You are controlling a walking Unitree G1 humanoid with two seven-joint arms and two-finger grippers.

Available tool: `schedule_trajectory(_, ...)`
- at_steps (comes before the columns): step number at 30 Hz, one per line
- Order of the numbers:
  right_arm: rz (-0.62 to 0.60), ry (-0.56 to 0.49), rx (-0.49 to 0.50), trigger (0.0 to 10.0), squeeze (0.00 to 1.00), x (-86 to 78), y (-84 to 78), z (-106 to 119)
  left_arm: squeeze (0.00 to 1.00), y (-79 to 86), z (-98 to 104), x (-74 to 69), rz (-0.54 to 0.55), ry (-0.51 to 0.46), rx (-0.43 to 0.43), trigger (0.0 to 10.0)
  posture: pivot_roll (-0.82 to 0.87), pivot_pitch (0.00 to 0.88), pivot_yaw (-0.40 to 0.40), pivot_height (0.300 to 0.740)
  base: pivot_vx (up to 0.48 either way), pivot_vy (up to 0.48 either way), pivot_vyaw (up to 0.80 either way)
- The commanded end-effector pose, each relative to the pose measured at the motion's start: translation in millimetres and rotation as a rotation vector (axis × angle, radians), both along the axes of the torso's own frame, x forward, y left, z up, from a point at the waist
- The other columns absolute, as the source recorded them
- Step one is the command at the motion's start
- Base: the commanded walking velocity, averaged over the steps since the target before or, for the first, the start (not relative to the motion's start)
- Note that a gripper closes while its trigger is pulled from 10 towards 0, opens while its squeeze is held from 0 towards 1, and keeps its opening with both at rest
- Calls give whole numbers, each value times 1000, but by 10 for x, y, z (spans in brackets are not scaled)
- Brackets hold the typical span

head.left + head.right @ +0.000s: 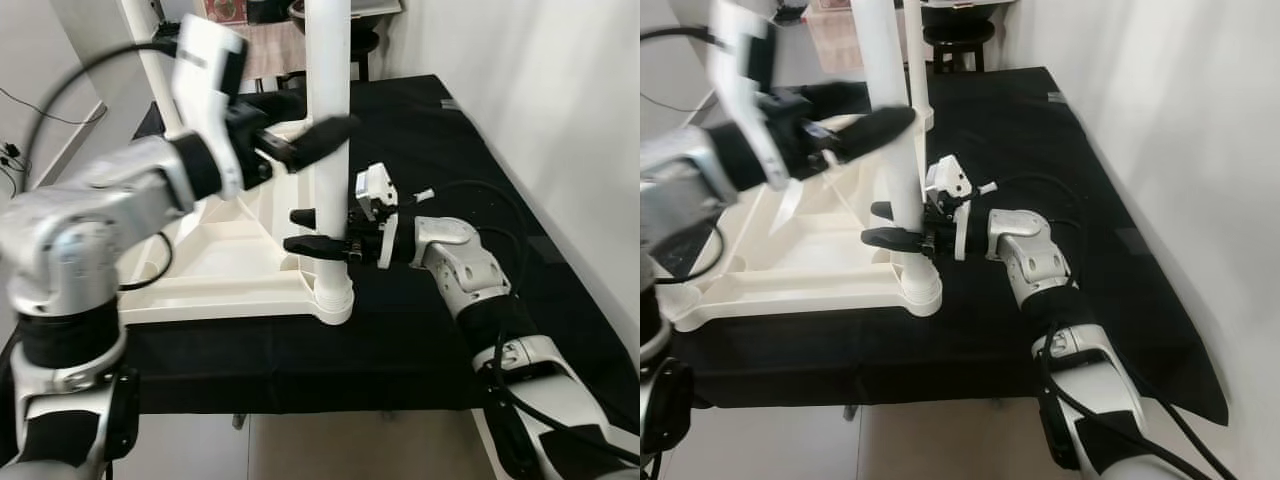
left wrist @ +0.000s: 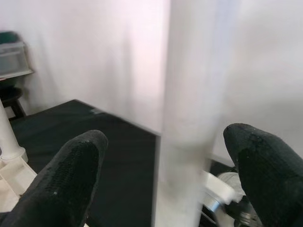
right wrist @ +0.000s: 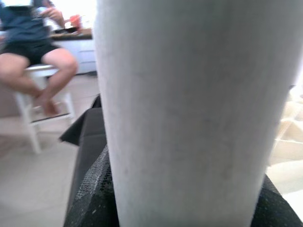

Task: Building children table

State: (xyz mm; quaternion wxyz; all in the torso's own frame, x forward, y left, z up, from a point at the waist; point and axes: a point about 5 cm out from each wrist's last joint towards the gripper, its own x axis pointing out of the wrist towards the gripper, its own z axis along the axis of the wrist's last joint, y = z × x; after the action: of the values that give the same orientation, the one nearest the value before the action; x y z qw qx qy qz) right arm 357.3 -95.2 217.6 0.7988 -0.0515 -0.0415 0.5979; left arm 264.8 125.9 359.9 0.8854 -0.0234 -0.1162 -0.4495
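Note:
A white children's table top (image 1: pixel 235 265) lies upside down on a black cloth. A white round leg (image 1: pixel 330 120) stands upright in its near right corner socket (image 1: pixel 332 298). My right gripper (image 1: pixel 318 230) is shut on this leg low down, one finger on each side; the leg (image 3: pixel 189 109) sits close up in the right wrist view. My left gripper (image 1: pixel 305 135) is higher up, blurred. Its fingers (image 2: pixel 66 184) stand apart with the leg (image 2: pixel 194 109) between them, not gripped. A second white leg (image 1: pixel 150 60) rises at the far left corner.
The black cloth (image 1: pixel 420 330) covers a low platform that ends near me. A white wall (image 1: pixel 560 90) runs along the right. Stools and a box (image 1: pixel 840 35) stand behind the table. A person (image 3: pixel 35 52) sits on a white stool in the right wrist view.

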Motion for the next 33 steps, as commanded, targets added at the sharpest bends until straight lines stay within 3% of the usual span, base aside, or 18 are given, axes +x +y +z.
schedule_trajectory(1,-119,27,-8,0,0,3,-88,-101,0,85,-40,-217,-62,-12,56,10000,6,114,36,740,0,0,0)
schedule_trajectory(8,-288,100,-37,0,0,-187,-120,-309,0,280,-391,-604,-95,83,127,10000,6,130,28,740,0,0,0)
schedule_trajectory(9,-351,125,-74,0,0,-239,-47,-402,0,327,-519,-600,-22,126,120,10000,8,137,28,740,0,0,0)
schedule_trajectory(10,-550,152,-109,0,0,-229,1,-499,0,366,-659,-595,52,171,125,10000,8,137,28,740,0,0,0)
schedule_trajectory(11,-550,152,-109,0,0,-229,1,-499,0,366,-659,-595,52,171,125,10000,8,137,28,740,0,0,0)
schedule_trajectory(12,-668,192,-123,0,0,-352,120,-619,0,406,-854,-601,143,234,119,10000,-13,138,37,740,0,0,0)
schedule_trajectory(14,-668,192,-123,0,0,-352,120,-619,0,406,-854,-601,143,234,119,10000,-13,138,37,740,0,0,0)
schedule_trajectory(16,-812,231,-107,0,0,-478,231,-679,0,465,-1198,-622,306,344,119,10000,-3,139,36,740,0,0,0)
schedule_trajectory(19,-834,237,-92,0,0,-499,260,-666,0,487,-1338,-644,372,387,126,10000,-3,139,36,740,0,0,0)
schedule_trajectory(21,-860,232,-77,0,0,-435,291,-623,0,384,-1647,-700,420,457,144,10000,4,133,34,740,0,0,0)
schedule_trajectory(25,-876,229,-103,0,0,-405,286,-601,0,253,-1836,-760,414,493,136,10000,2,131,33,740,0,0,0)
schedule_trajectory(26,-885,225,-114,5686,0,-396,274,-598,0,225,-1898,-771,413,502,153,10000,-1,130,33,740,0,0,0)
schedule_trajectory(27,-885,225,-114,5686,0,-396,274,-598,0,225,-1898,-771,413,502,153,10000,-1,130,33,740,0,0,0)
schedule_trajectory(28,-907,228,-118,10000,0,-398,263,-585,0,191,-1951,-786,413,487,180,10000,-8,130,36,740,0,0,0)
schedule_trajectory(30,-908,231,-113,10000,0,-400,254,-564,0,185,-1961,-778,425,461,183,10000,-9,130,34,740,0,0,0)
schedule_trajectory(31,-907,232,-91,10000,1000,-403,245,-528,0,199,-1959,-759,451,433,189,10000,-8,130,34,740,0,0,0)
schedule_trajectory(33,-882,240,-50,10000,1000,-397,252,-484,0,211,-1961,-748,477,404,187,10000,-7,128,33,740,0,0,0)
